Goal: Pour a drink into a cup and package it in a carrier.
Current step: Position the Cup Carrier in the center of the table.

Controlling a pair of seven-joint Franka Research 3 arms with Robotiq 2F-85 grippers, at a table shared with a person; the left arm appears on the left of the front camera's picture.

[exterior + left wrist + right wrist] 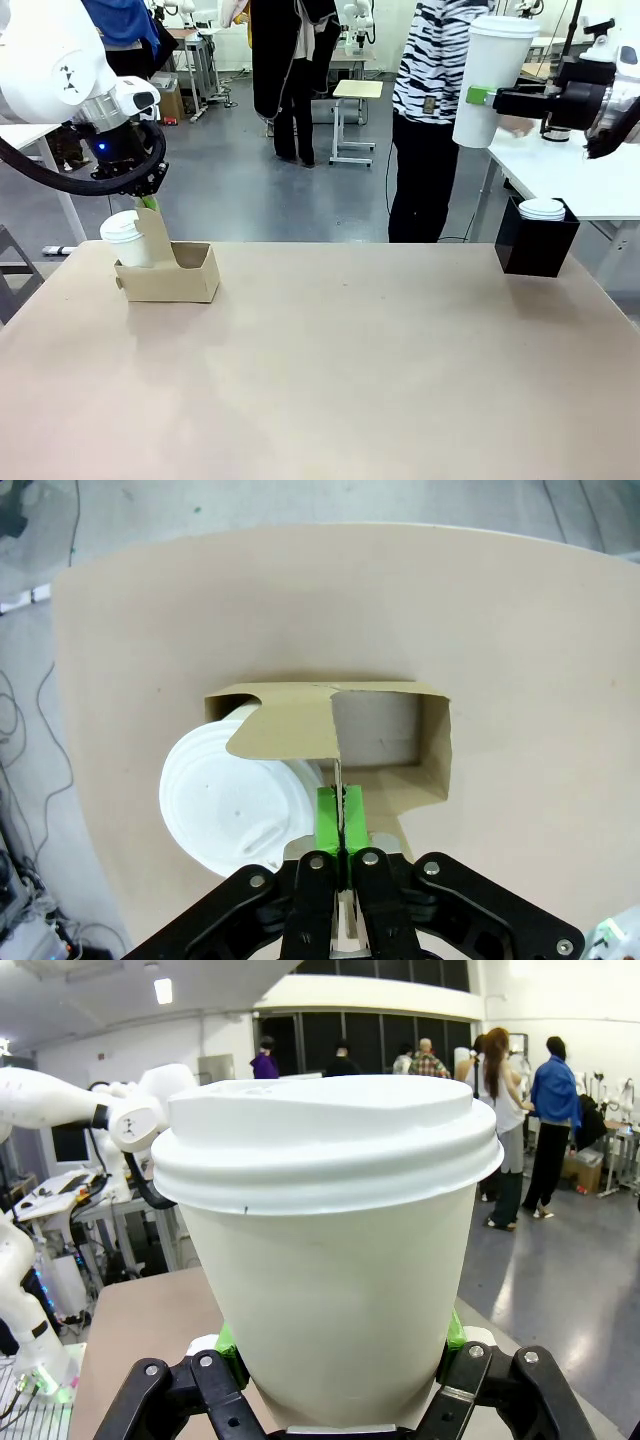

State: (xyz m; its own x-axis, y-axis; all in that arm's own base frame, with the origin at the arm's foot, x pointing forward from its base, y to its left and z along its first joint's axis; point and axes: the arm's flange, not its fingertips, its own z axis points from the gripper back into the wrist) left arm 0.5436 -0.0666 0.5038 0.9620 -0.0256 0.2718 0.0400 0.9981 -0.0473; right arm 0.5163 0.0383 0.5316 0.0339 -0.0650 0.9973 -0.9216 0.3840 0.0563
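Observation:
The brown cardboard carrier (168, 272) stands at the table's left. A lidded white cup (124, 236) sits in its left hole, and its right hole is empty. My left gripper (150, 204) reaches down from above and is shut on the carrier's upright handle tab (336, 780), with the green pads (328, 818) pinching it. Beside the tab lies the seated cup's lid (232, 802). High over the table's right, my right gripper (482, 97) is shut on a second tall white lidded cup (490, 70), held upright (330, 1260). The lids hide the drink.
A black box (537, 250) of white lids stands at the table's far right. A person in a striped top (440, 90) stands beyond the far edge. The table's middle and front (350, 380) are bare. A white side table (590, 180) is at the right.

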